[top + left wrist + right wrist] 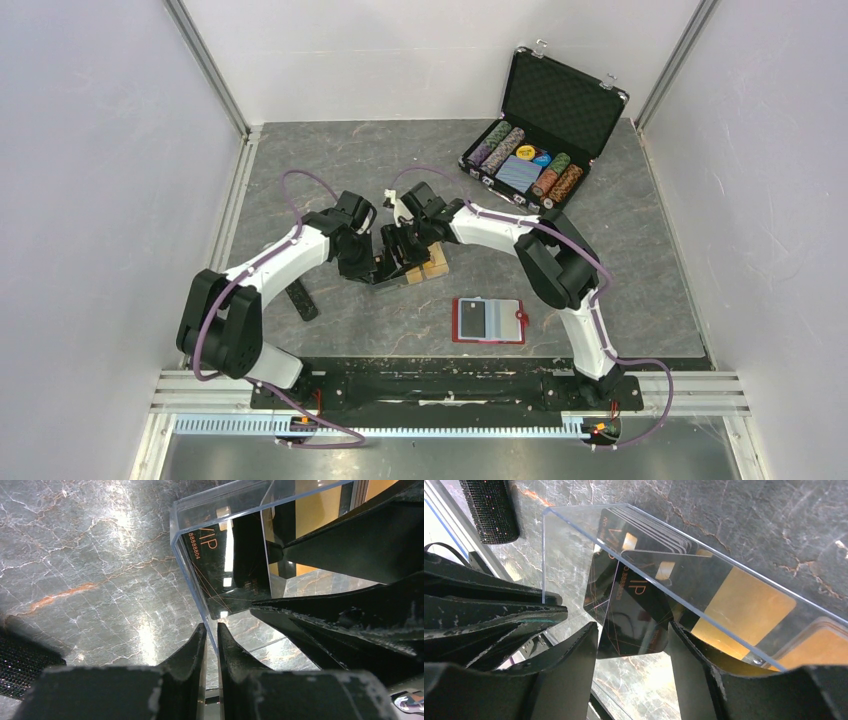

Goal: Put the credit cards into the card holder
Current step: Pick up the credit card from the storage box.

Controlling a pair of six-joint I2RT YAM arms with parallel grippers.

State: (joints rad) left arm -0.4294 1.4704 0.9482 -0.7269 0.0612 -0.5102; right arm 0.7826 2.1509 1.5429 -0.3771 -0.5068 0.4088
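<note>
Where the two arms meet at mid-table, we see the right claw (631, 630) closing on one black card (636, 612), whose side edges meet the inner faces of both fingers. Orange "VIP" lettering shows on its face. We find this card tilted up out of the other credit cards (651, 527), a black-faced stack leaning inside the clear tray (569, 545). Further along the same tray we note a gold card (744, 610) and an orange card (819, 647) behind its transparent wall.

At the tray's end, the left claw (212, 642) is pinched onto the thin clear wall, its two fingers all but touching, with the wall's edge running down between them. A black glittered object (491, 510) lies on the table (650, 270) near that end.

Outward, in the top view, we mark the card holder (488, 320). It lies unfolded and flat, near the arms' bases and apart from the tray, its left half dark and its right half pale blue-grey. A black chip case (548, 130) stands with its lid raised at the far right.
</note>
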